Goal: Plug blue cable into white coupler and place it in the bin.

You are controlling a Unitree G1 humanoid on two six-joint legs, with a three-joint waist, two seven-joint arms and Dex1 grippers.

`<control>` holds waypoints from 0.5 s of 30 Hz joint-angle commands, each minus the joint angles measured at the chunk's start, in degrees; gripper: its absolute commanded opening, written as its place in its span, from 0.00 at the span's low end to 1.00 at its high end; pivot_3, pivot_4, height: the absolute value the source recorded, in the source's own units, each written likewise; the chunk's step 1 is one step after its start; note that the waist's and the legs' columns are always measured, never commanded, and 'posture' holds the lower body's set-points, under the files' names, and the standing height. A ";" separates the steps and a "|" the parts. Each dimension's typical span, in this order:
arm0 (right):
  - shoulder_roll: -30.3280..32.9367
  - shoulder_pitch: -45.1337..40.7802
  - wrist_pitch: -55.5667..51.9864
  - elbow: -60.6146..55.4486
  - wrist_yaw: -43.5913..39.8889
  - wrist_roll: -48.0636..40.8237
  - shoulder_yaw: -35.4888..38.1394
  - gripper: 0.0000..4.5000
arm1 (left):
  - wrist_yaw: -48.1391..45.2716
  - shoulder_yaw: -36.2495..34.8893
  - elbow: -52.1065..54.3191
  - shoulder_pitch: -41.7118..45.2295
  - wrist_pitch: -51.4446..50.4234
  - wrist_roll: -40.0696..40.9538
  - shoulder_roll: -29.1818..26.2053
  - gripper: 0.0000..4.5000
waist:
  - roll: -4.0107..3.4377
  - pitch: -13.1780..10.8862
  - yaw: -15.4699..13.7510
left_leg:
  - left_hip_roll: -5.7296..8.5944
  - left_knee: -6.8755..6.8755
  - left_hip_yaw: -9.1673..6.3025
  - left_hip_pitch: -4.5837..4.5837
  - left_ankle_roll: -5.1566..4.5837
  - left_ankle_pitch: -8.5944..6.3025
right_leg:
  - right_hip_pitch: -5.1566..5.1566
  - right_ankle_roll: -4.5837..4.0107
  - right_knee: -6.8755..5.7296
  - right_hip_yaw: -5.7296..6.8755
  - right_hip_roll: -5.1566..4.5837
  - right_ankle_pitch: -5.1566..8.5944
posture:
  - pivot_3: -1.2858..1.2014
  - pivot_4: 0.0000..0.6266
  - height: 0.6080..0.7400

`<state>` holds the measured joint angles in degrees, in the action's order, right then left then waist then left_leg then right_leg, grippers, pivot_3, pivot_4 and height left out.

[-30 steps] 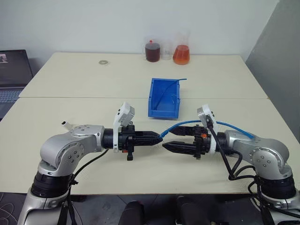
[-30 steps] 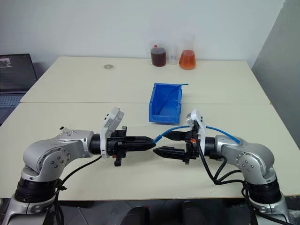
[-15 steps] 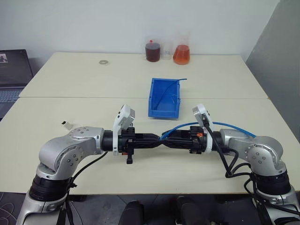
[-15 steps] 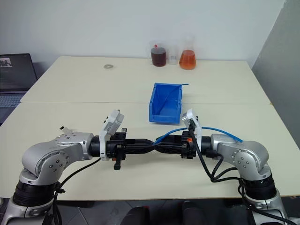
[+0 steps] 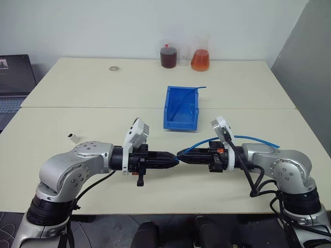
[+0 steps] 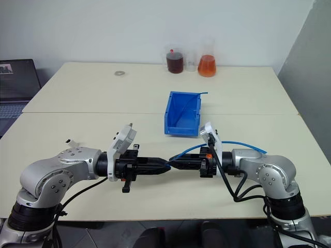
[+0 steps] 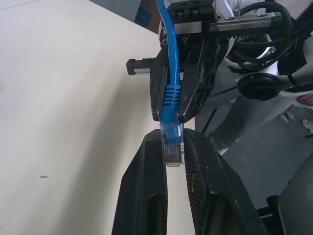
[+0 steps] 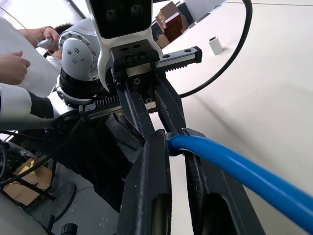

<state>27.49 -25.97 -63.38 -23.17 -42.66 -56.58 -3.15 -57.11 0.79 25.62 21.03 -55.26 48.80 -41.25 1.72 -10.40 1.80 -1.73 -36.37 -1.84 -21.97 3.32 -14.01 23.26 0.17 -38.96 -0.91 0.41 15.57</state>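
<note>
Blue cable (image 7: pixel 169 93) plug pinched between both pincers above table (image 5: pixel 155 98).

cable (image 7: pixel 168 73): bright blue, clear plug
bin (image 5: pixel 169 108): bright blue
coupler (image 5: pixel 72 137): white
flasks (image 5: pixel 199 59): orange, dark red liquid

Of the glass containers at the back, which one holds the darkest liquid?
The glass jar on the left, filled dark brown; the conical flask holds orange liquid.
</note>
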 commanded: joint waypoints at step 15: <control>0.99 -0.93 5.14 0.09 -1.05 4.38 -0.80 0.03 | 2.96 -2.51 3.62 -4.68 3.50 -1.06 -1.56 0.50 | 0.00 -0.01 0.01 | -0.01 0.02 0.00 -0.02 0.00 0.00 | 0.03 -0.01 0.02 0.00 0.00 0.00 | 0.52 0.24 1.00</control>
<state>28.06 -25.97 -60.19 -22.44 -42.70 -52.80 -3.73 -55.08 0.57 26.86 16.81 -52.72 47.16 -41.95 1.72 -10.41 1.82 -1.74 -36.35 -1.84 -22.00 3.31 -14.02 23.29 0.17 -38.93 -0.91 0.41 15.58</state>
